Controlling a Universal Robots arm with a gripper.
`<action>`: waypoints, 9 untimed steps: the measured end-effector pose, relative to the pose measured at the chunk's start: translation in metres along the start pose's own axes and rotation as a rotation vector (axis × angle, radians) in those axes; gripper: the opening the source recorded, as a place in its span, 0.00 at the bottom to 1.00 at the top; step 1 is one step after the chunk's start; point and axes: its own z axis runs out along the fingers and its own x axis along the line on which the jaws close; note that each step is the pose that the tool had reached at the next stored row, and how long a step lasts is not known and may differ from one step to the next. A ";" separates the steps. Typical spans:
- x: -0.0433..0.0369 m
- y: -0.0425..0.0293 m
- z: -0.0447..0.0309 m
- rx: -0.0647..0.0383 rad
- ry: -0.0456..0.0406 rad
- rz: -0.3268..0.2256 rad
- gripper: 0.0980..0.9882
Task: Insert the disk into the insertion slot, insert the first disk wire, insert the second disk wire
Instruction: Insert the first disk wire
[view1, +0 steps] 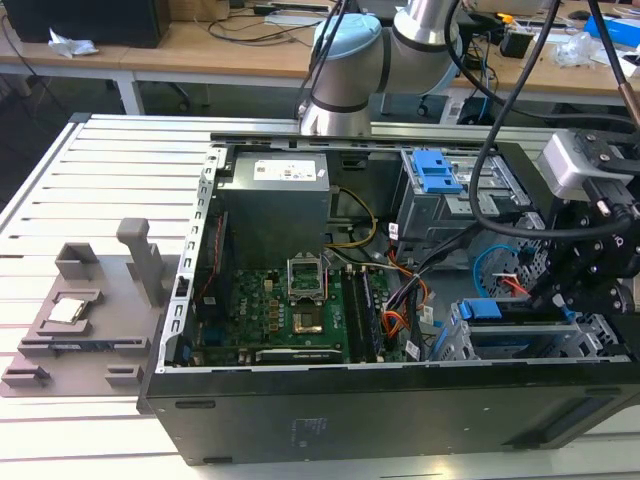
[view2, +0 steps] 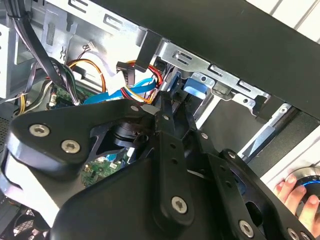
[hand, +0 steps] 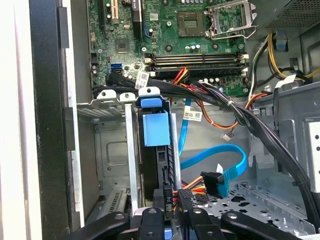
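Observation:
The disk (view1: 510, 335) sits edge-up in the insertion slot (view1: 590, 345), a silver cage at the case's near corner on the exterior view's right. Its blue carrier (hand: 154, 127) stands between the cage walls (hand: 110, 150). My gripper (hand: 174, 202) hangs over the disk's rear edge, fingers close together on a black connector (hand: 187, 196) trailing red, yellow and orange wires. In the second wrist view the gripper (view2: 170, 100) points at the blue carrier (view2: 192, 87). A blue flat cable (hand: 225, 162) ends in a loose black plug (hand: 212, 182) beside the disk.
The motherboard (view1: 300, 310) and power supply (view1: 275, 200) fill the case's left half in the exterior view. A grey cage with a blue tab (view1: 435, 170) stands at the back. Black cable bundles (hand: 240, 115) cross above the disk. A grey fixture (view1: 90, 310) lies outside the case. A hand (view2: 295, 192) rests nearby.

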 end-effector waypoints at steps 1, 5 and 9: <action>0.0000 0.0000 0.0000 0.000 0.0002 0.000 0.18; 0.0000 0.0000 -0.0002 0.000 0.0001 0.000 0.19; 0.0000 0.0000 -0.0003 0.000 0.0002 0.000 0.26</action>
